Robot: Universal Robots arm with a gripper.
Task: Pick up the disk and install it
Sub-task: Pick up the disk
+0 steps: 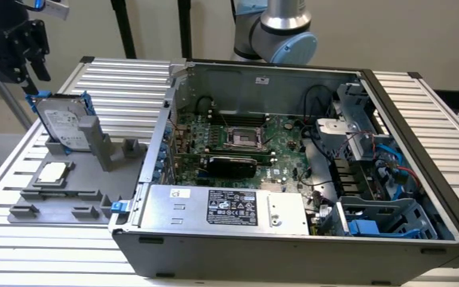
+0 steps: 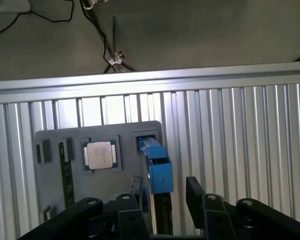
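The pincer (image 1: 31, 72) hangs spread above the disk (image 1: 60, 122), touching nothing. The disk stands on edge in a corner slot of the grey holder (image 1: 70, 197), by the worktop's (image 1: 126, 78) edge on the exterior view's left.

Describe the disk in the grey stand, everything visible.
The disk is a flat silver-grey metal drive with a white label, framed by a blue plastic carrier. It stands on edge, leaning slightly, slotted in a grey holder at the exterior view's left of the computer case. The gripper hangs above it, jaws open, not touching.
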